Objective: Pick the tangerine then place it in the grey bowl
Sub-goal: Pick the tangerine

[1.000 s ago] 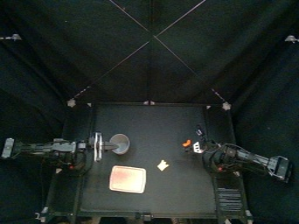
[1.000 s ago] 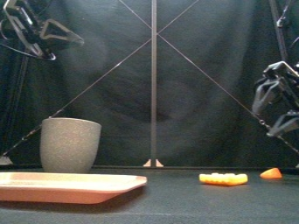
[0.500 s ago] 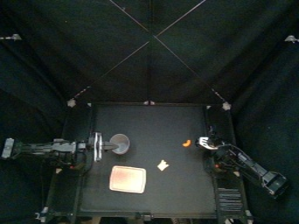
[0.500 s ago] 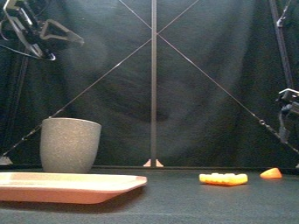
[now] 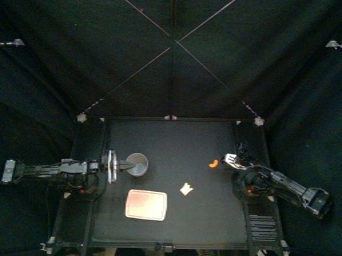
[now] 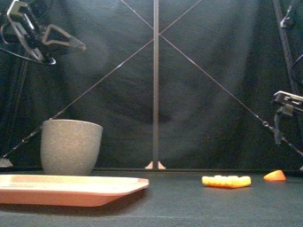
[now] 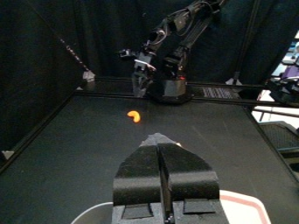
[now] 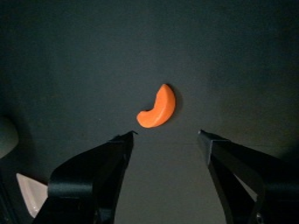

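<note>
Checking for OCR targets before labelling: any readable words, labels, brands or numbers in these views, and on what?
None can be read. The tangerine, grey bowl, pink tray and yellow toy show no print, label or number in any view.

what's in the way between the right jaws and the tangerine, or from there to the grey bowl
Nothing visible. The tangerine lies on bare table just ahead of the right gripper, its jaws open. The stretch between it and the grey bowl is bare too; the yellow toy lies nearer the front, off that line.
</note>
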Available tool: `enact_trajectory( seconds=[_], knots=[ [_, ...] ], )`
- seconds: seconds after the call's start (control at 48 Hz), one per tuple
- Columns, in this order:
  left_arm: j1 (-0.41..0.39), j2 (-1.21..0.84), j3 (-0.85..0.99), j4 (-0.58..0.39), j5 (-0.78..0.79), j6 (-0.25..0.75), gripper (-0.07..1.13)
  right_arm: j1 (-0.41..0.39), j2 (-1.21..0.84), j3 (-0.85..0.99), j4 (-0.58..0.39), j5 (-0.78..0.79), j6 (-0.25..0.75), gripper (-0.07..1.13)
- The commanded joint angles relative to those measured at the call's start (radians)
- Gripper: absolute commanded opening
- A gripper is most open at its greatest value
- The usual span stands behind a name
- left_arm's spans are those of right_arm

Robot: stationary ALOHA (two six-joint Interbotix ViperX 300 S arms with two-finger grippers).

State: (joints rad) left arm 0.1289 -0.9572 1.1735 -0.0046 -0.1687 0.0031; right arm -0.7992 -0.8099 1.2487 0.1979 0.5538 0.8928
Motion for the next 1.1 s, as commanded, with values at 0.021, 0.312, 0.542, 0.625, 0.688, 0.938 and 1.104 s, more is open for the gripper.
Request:
enact_trajectory(
  seconds=[0.021, 0.312, 0.542, 0.625, 0.688, 0.938, 1.104],
  knots=[
    [0.006, 0.005, -0.012, 0.002, -0.009, 0.002, 0.14, 0.000, 0.072, -0.021, -0.014, -0.051, 0.021, 0.93],
    [0.017, 0.003, -0.005, 0.009, -0.009, 0.005, 0.14, 0.057, 0.204, -0.048, 0.048, -0.120, 0.074, 0.93],
    [0.020, 0.005, 0.012, 0.011, -0.009, 0.003, 0.14, 0.114, 0.341, -0.072, -0.051, -0.158, 0.215, 0.93],
    [0.020, 0.005, 0.012, 0.011, -0.009, 0.003, 0.14, 0.123, 0.370, -0.087, -0.100, -0.161, 0.267, 0.93],
    [0.020, 0.003, 0.012, 0.011, -0.009, 0.005, 0.14, 0.130, 0.382, -0.100, -0.132, -0.158, 0.301, 0.93],
    [0.020, 0.003, 0.012, 0.014, -0.009, 0.005, 0.14, 0.144, 0.428, -0.140, -0.212, -0.143, 0.390, 0.93],
    [0.020, 0.003, 0.014, 0.018, -0.008, 0.005, 0.14, 0.184, 0.482, -0.147, -0.195, -0.132, 0.394, 0.91]
  ],
)
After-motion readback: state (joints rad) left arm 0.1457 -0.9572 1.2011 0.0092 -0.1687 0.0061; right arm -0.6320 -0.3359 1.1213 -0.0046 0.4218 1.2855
